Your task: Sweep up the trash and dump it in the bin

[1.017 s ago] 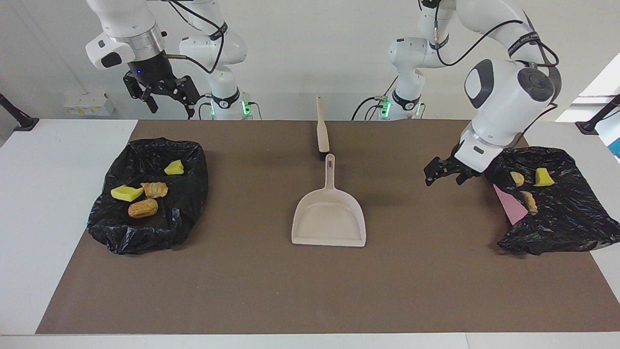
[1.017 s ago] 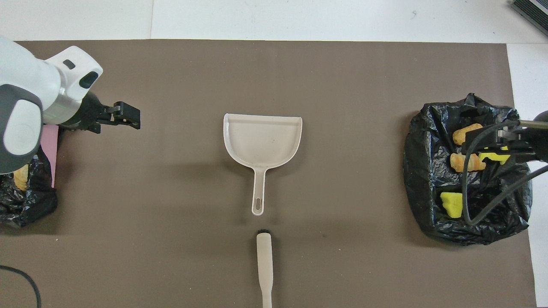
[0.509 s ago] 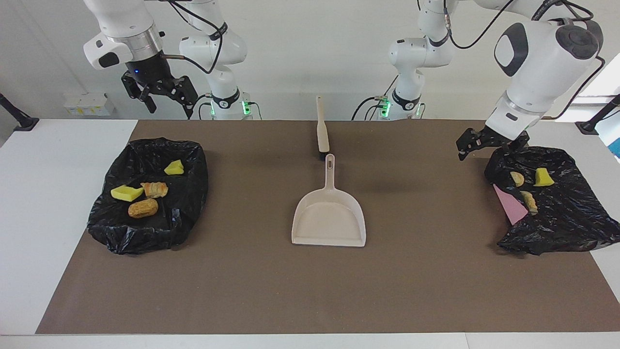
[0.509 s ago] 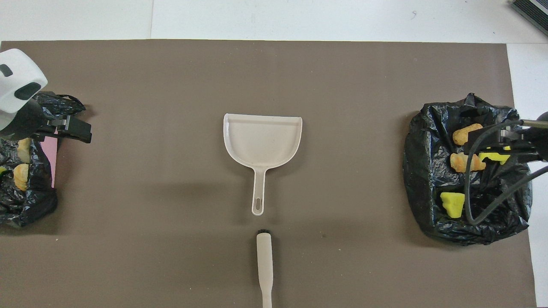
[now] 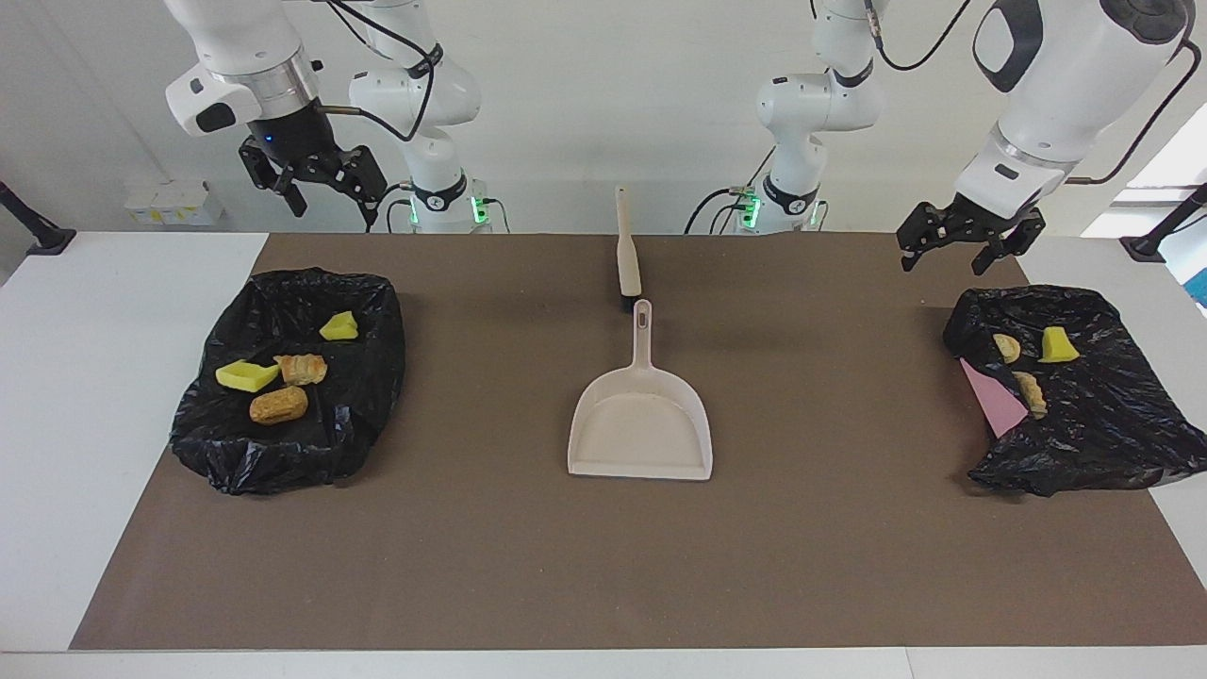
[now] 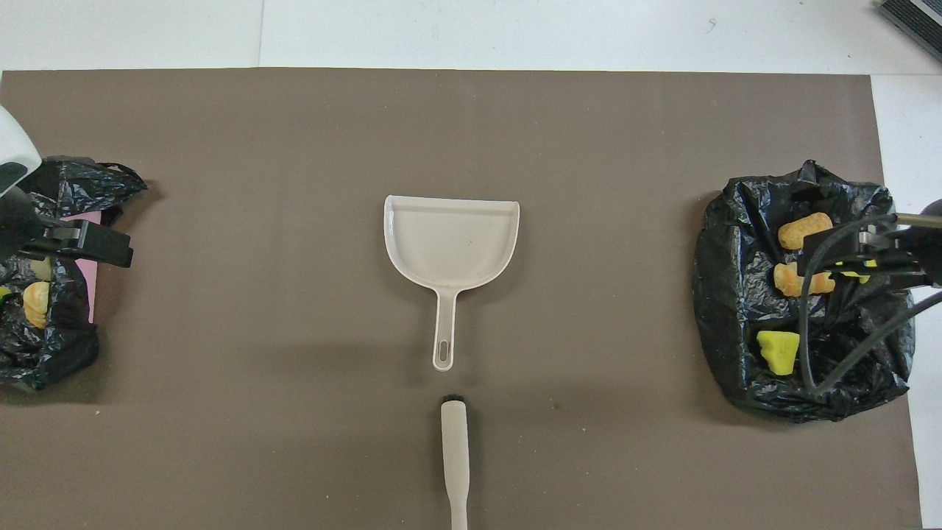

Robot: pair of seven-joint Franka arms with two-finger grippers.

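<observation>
a: item one, right gripper?
b: raised high over a black bag, at the right arm's end. fingers spread, nothing in them.

a: item two, bag below it?
b: black, lying open on the brown mat. trash inside: two yellow chunks and two tan lumps.

a: item three, mid-table?
b: beige dustpan, flat on the mat, pan empty, handle pointing toward the robots. just beyond the handle tip, nearer the robots, a brush lies in line with it, its dark end almost touching the handle.

a: item four, second bag?
b: black, at the left arm's end, a pink sheet showing at its rim. trash inside: one yellow chunk and two tan lumps.

a: item five, left gripper?
b: in the air above the second bag's mid-table edge. fingers apart, holding nothing.

a: loose trash on the mat?
b: none seen; all seven pieces sit in the two bags.
</observation>
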